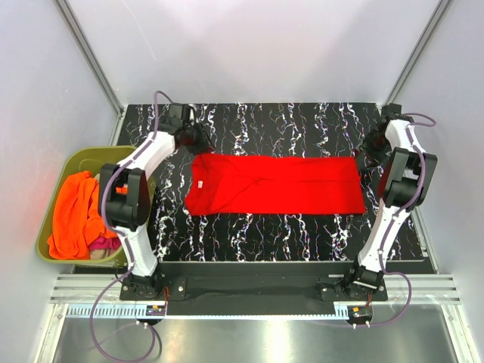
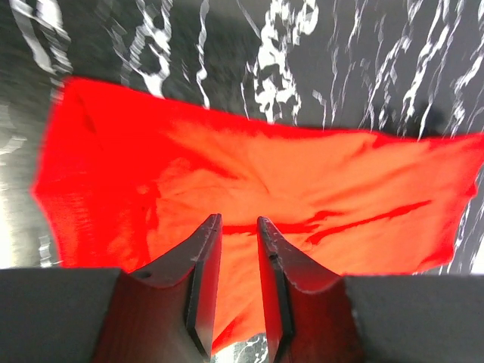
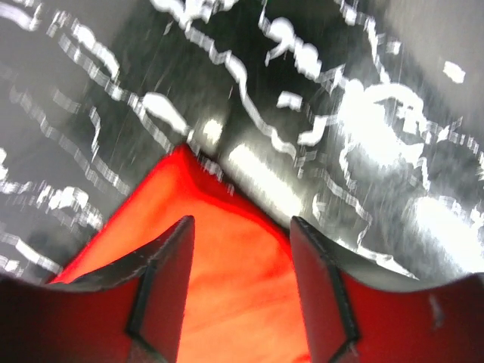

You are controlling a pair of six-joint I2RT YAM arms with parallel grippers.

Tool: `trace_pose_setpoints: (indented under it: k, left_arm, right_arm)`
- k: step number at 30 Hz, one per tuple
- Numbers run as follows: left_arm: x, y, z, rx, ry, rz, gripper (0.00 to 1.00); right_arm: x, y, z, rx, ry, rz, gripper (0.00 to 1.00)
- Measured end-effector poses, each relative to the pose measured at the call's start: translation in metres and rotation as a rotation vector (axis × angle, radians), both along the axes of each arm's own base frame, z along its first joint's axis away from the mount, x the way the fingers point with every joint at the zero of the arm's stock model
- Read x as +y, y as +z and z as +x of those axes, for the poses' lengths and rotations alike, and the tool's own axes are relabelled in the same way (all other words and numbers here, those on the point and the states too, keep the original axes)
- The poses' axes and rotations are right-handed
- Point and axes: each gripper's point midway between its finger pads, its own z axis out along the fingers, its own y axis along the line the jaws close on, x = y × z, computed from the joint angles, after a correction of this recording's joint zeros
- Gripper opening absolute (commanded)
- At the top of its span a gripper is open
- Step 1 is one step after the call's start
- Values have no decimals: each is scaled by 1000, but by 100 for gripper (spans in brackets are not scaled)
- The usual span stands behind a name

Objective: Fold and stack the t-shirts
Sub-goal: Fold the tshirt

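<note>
From above, both arms reach far out over the table (image 1: 302,231), and the red t-shirt (image 1: 276,184) lies flat between the left pincer (image 1: 195,138) and the right pincer (image 1: 372,144), its far corners just beside them. In the left wrist view the fingers stand apart with nothing in them, and the shirt is under and ahead of them. In the right wrist view the fingers stand wide apart over one shirt corner.

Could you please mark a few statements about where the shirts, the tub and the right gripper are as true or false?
1. The red t-shirt lies spread on the table. True.
2. The orange shirt lies on the table too. False: it is in the green tub.
3. The right gripper is clamped on the red t-shirt. False: its jaws stand open, gripping nothing.
4. The green tub stands left of the table. True.
</note>
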Motion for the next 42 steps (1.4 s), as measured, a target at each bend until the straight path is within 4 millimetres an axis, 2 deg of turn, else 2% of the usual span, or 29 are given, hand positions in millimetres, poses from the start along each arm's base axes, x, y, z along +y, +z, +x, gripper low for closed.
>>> trace_pose_setpoints:
  k: [5, 7, 9, 10, 13, 16, 19, 20, 22, 24, 26, 28, 31, 33, 35, 37, 38, 42]
  left_arm:
    - [-21, -38, -9, 95, -61, -21, 28]
    - [-24, -51, -12, 131, -67, -22, 28]
    - [-24, -64, -14, 160, -67, -16, 28]
    - [-24, -69, -14, 170, -66, -12, 28]
    - [-22, -78, -14, 191, -63, -6, 28]
    - [-21, -81, -13, 192, -64, 3, 32]
    - [-18, -72, -14, 166, -71, 19, 41]
    - [-17, -67, -18, 157, -74, 23, 42]
    - [-14, -51, -31, 137, -87, 29, 44]
    - [-14, -29, -47, 97, -110, 22, 44]
    - [-14, -15, -64, 69, -132, 9, 41]
    - [-11, -8, -83, 60, -145, 1, 36]
    - [-5, -14, -115, 86, -152, 6, 33]
    - [0, -19, -132, 110, -149, 11, 31]
    - [6, -20, -144, 115, -139, 16, 29]
    - [11, -15, -151, 101, -125, 20, 27]
    - [14, -11, -153, 84, -114, 21, 27]
    - [30, 5, -156, 21, -64, 23, 27]
  right_arm:
    - [13, 17, -17, -13, 20, 24, 42]
    - [18, 19, -26, -10, 32, 38, 31]
    - [24, 17, -37, -2, 37, 54, 25]
    - [28, 14, -44, 8, 41, 70, 18]
    - [39, 1, -61, 40, 48, 111, 13]
    - [43, -10, -68, 70, 51, 133, 14]
    - [43, -12, -65, 64, 59, 128, 25]
    - [44, -11, -64, 59, 66, 124, 32]
    - [50, -7, -63, 51, 90, 115, 39]
    - [66, 1, -60, 37, 139, 102, 48]
    - [96, 13, -53, 5, 220, 107, 55]
    - [137, 27, -42, -42, 332, 121, 64]
    - [223, 54, -27, -148, 550, 202, 67]
    - [283, 72, -22, -218, 695, 277, 67]
    - [335, 82, -19, -267, 813, 339, 66]
    - [385, 82, -19, -290, 914, 391, 64]
    - [405, 79, -20, -297, 955, 409, 60]
    - [462, 54, -29, -267, 1041, 455, 52]
